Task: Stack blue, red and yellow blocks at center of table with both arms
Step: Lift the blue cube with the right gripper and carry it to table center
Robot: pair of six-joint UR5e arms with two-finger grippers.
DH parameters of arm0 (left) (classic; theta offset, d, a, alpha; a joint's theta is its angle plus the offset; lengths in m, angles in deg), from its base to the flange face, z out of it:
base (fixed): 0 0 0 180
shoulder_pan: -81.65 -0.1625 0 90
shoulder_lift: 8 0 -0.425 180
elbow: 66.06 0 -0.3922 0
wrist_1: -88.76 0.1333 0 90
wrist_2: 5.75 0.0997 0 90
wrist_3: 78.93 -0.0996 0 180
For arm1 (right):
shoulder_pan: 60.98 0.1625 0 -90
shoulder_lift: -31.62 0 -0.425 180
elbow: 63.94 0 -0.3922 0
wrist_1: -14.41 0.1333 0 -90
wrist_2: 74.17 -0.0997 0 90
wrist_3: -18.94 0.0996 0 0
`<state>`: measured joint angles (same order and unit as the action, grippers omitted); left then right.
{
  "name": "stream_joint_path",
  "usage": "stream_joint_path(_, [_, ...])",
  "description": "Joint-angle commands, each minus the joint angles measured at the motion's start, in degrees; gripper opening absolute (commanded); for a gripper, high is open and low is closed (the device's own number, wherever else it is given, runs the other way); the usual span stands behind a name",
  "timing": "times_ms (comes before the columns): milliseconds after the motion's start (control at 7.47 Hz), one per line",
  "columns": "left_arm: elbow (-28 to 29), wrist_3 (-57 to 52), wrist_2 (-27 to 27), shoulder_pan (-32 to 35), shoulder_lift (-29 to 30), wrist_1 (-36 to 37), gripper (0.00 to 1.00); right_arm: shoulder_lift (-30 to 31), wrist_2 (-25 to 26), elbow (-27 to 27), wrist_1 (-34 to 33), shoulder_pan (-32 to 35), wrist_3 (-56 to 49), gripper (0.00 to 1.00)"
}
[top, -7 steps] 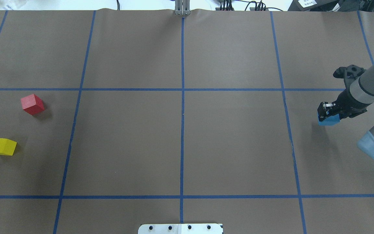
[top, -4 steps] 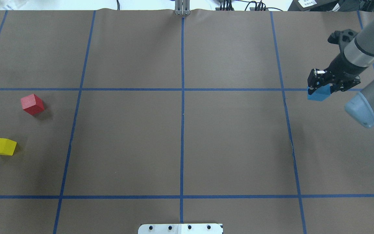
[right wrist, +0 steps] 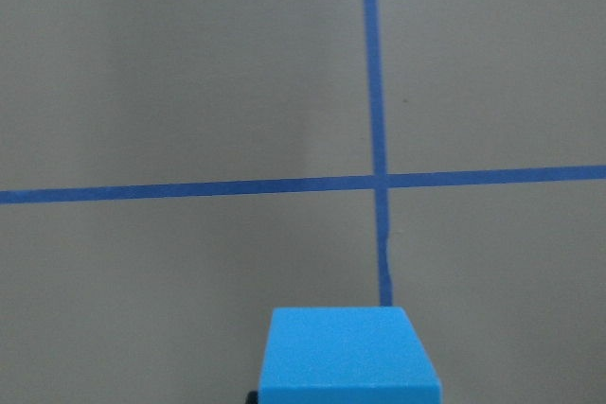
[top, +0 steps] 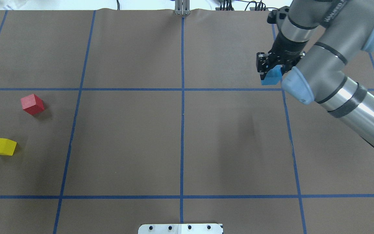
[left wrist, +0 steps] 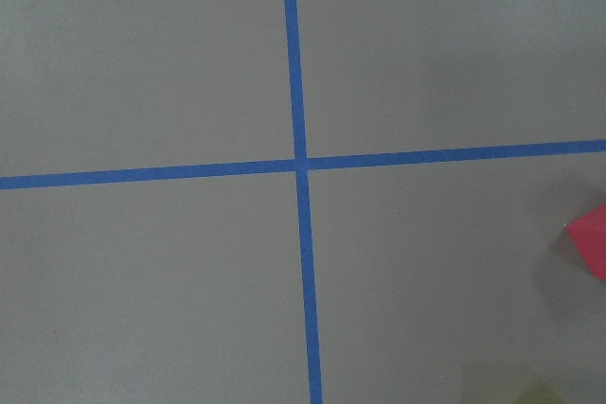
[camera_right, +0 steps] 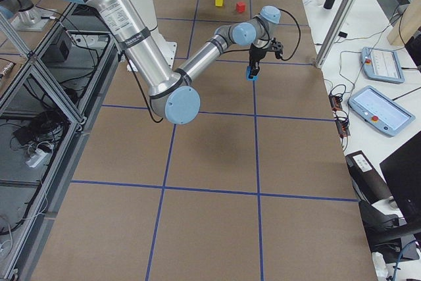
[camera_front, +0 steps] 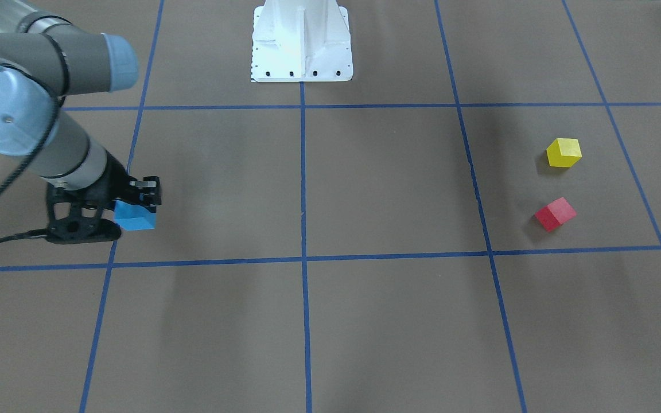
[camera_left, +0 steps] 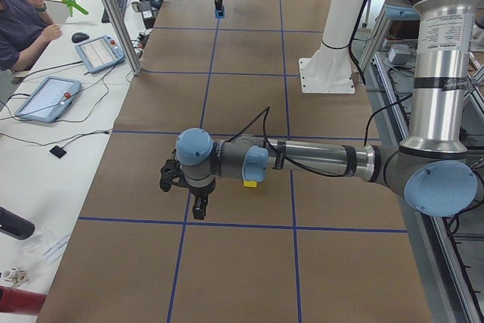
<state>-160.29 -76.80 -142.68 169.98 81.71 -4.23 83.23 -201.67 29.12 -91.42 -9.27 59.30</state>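
Note:
My right gripper (top: 269, 66) is shut on the blue block (top: 271, 76) and holds it above the table, right of centre on the far side. The block also shows in the front view (camera_front: 134, 217), under the right gripper (camera_front: 138, 201), and at the bottom of the right wrist view (right wrist: 348, 352). The red block (top: 32, 104) and the yellow block (top: 2, 146) lie apart on the table's left side. My left gripper (camera_left: 198, 206) shows only in the exterior left view, hovering near the yellow block (camera_left: 250, 183); I cannot tell whether it is open or shut.
Blue tape lines divide the brown table (top: 125, 139) into a grid. The white robot base (camera_front: 300, 40) stands at the near edge. Tablets (camera_right: 381, 64) lie on a side bench. A seated person (camera_left: 23, 20) is beside the table.
My right gripper has carried the blue block from the right edge of the table away from the robot and toward the centre line. The red and yellow blocks have not moved.

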Motion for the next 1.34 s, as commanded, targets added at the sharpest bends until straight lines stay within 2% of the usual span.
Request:
stream_joint_path(0, [-0.07, 0.06, -0.01, 0.0, -0.07, 0.0, 1.0, -11.84, 2.78, -10.22, 0.09, -6.86, 0.69, 0.0])
stream_joint_path(134, [-0.07, 0.06, -0.01, 0.0, 0.02, 0.0, 1.0, -16.59, 4.43, -15.13, 0.52, -10.37, 5.83, 0.0])
stream_joint_path(402, [0.1, 0.06, -0.01, 0.0, 0.02, 0.0, 1.0, -18.57, 7.07, -21.74, 10.23, -15.31, 14.11, 0.0])
stream_joint_path(536, [0.1, 0.06, -0.01, 0.0, 0.02, 0.0, 1.0, -20.05, 9.78, -24.82, 11.85, -17.07, 16.23, 0.0])
stream_joint_path(803, [0.54, -0.02, -0.09, 0.0, 0.02, -0.09, 1.0, -22.34, 10.07, -27.04, 12.82, -17.35, 17.9, 0.0])
stream_joint_path(937, [0.89, -0.03, -0.01, 0.0, 0.02, -0.09, 1.0, -22.35, 10.07, -27.92, 15.88, -17.35, 22.71, 0.0])
stream_joint_path(1205, [1.25, -0.2, -0.09, 0.0, 0.11, -0.09, 1.0, -22.35, 9.9, -28.45, 16.26, -17.26, 25.38, 0.0])
